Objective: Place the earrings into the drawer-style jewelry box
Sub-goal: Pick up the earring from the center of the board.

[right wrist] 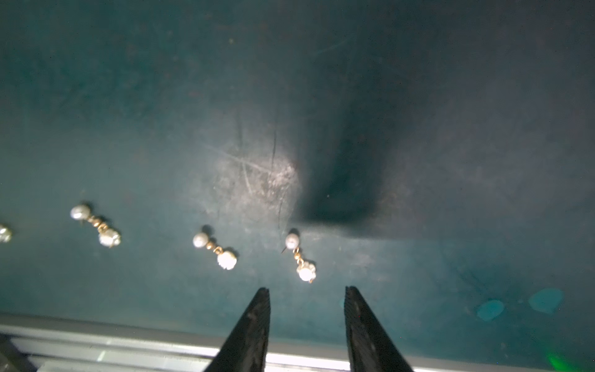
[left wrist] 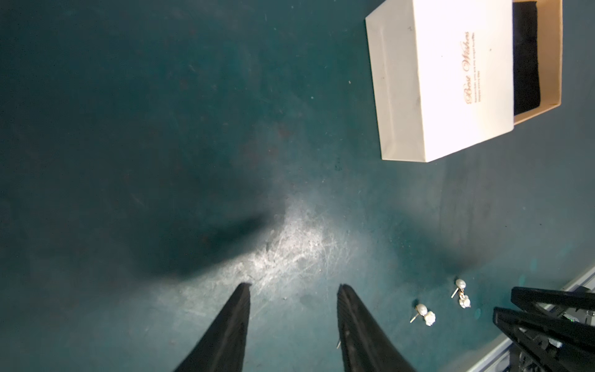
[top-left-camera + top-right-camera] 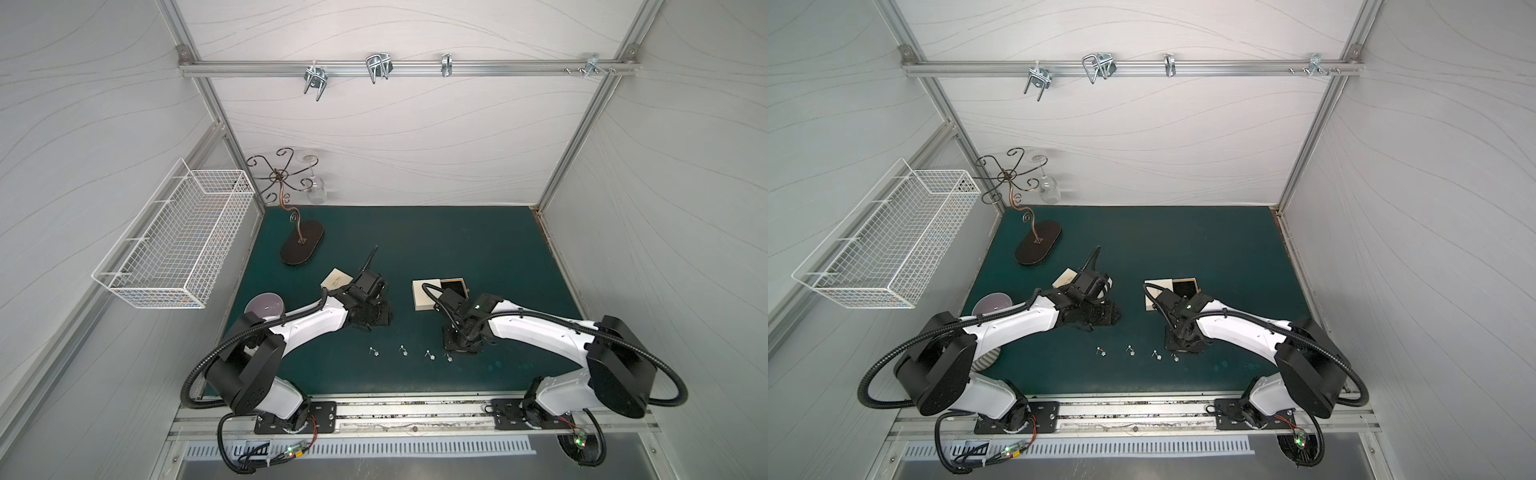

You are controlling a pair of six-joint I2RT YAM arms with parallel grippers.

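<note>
Four earrings [image 3: 403, 350] in a row on the mat [image 3: 457, 241], nearer than the jewelry box [image 3: 420, 301]; one cut off in the right wrist view. Two grippers, parted, empty: right gripper [image 1: 307, 290] between row and box, left gripper [image 2: 293, 286] beside box. Drawer [image 3: 454, 286] out, partly arm-hidden.

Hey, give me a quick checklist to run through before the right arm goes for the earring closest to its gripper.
1. The right gripper open and empty: ok.
2. The nearest earring between its jaws: not ok, it lies just past the tips.
3. The neighbouring earring apart from the target: ok.
4. The drawer of the jewelry box pulled out: ok, black lining shows.
5. The drawer free inside: cannot tell, only part of it shows.
6. The left gripper open, holding nothing: ok.
</note>
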